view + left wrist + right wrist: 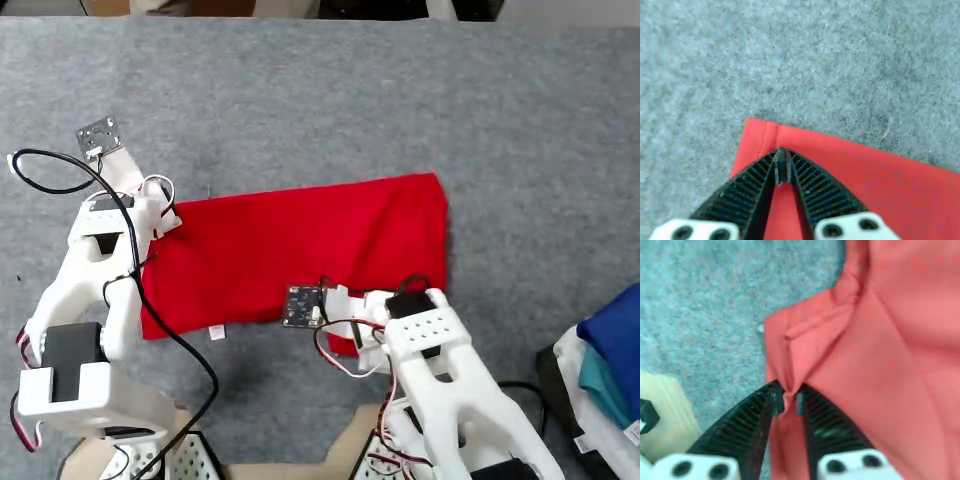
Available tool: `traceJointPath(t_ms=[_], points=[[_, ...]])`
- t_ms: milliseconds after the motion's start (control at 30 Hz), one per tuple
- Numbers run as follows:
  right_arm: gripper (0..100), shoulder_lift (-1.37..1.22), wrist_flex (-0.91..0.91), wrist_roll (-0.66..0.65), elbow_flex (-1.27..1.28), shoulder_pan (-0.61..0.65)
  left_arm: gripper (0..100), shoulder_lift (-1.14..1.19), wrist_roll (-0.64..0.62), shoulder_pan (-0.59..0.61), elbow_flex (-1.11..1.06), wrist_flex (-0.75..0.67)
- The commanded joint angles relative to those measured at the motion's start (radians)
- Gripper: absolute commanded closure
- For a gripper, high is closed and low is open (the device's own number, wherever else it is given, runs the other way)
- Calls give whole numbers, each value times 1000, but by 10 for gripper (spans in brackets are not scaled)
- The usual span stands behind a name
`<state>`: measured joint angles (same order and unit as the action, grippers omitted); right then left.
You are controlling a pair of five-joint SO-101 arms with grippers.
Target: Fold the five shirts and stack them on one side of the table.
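Red shirt [320,245] lies flat, well apart from the folded stack [610,370]. Left gripper [781,170] pinches the corner farthest from the stack; right gripper [790,401] pinches a nearer hem. Seemingly mid-fold; next, the right must lift while the left stays put.

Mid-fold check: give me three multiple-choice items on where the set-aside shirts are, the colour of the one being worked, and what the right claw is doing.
1. Where is the pile of other shirts in the high view? A) right edge B) far edge C) left edge
2. What colour is the spread shirt? A) blue B) red C) white
3. What is the right claw doing? A) wide open B) shut on a pinch of cloth C) holding a blue shirt

Key:
1. A, the pile sits at the right edge of the table.
2. B, the spread shirt between the arms is red.
3. B, the right claw grips a bunched fold of it.
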<state>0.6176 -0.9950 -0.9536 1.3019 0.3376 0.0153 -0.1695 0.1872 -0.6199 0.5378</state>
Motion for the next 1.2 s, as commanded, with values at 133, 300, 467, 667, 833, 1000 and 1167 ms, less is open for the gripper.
traceJointPath(t_ms=[133, 300, 467, 667, 833, 1000, 1167], points=[[994, -56, -21, -11, -65, -105, 981, -8, -2, 8, 48, 6], [995, -59, -187, -11, -308, -114, 981, -8, -2, 8, 49, 5], [995, -91, -304, -12, -556, -87, 981, -8, -2, 8, 49, 5], [995, -341, -325, -31, -845, -77, 981, -8, -2, 8, 49, 5], [995, -567, -325, -98, -1104, -82, 981, -8, -2, 8, 49, 5], [950, -750, -325, -170, -1268, -84, 981, -8, -2, 8, 49, 5], [739, -845, -325, -172, -1362, -111, 981, -8, -2, 8, 48, 5]])
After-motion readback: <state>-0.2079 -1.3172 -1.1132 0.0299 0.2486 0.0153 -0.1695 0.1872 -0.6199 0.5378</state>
